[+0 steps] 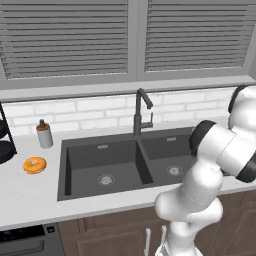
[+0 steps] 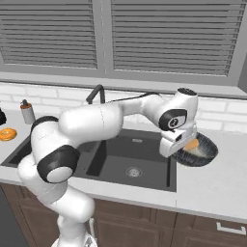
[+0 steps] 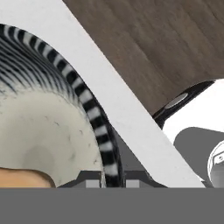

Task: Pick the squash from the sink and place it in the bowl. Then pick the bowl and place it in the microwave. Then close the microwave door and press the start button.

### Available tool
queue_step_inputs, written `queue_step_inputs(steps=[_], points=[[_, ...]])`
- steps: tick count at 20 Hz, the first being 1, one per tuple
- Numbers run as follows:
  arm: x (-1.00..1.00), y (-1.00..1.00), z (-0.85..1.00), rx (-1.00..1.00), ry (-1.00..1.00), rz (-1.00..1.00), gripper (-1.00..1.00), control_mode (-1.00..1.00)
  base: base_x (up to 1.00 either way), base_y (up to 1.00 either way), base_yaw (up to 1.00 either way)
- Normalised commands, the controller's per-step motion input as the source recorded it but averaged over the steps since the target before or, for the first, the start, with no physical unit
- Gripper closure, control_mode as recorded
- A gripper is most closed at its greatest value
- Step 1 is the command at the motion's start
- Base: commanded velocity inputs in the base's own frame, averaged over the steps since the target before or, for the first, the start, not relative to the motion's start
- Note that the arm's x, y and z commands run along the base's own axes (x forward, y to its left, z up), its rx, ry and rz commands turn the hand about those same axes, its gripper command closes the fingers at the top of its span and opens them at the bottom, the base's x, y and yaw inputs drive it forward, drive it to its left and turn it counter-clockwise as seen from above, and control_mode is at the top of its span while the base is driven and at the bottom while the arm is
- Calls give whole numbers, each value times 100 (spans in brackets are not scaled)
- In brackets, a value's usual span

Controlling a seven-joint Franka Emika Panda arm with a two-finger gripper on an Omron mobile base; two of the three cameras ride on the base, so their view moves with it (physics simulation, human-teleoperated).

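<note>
From my remote desk: right of the sink [image 2: 120,164], the bowl [image 2: 205,153] sits at the counter's three o'clock, its rim pinched between my gripper [image 3: 109,181] fingers for lifting, the squash [image 2: 192,144] already inside.

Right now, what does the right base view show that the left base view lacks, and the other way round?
Right base view only: the bowl on the counter right of the sink, the squash inside it, and the gripper at the bowl's rim. Left base view only: the sink's left basin with its drain, and a dark appliance panel under the counter. Both share the sink, faucet, donut, bottle and blinds.
</note>
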Motion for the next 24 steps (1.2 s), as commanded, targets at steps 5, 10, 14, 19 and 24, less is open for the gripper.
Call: queue_step_inputs(steps=[5, 10, 14, 19, 24], points=[[-56, 95, 59, -1, -14, 33, 100, -100, 0, 0, 0], [-57, 84, 76, -1, -18, 37, 100, -100, 0, 0, 0], [-30, 85, 75, 0, -4, 38, 100, -100, 0, 0, 0], [-31, 86, 82, -4, -2, 33, 100, -100, 0, 0, 0], [-23, 84, 54, -7, -1, 18, 100, -100, 0, 0, 0]])
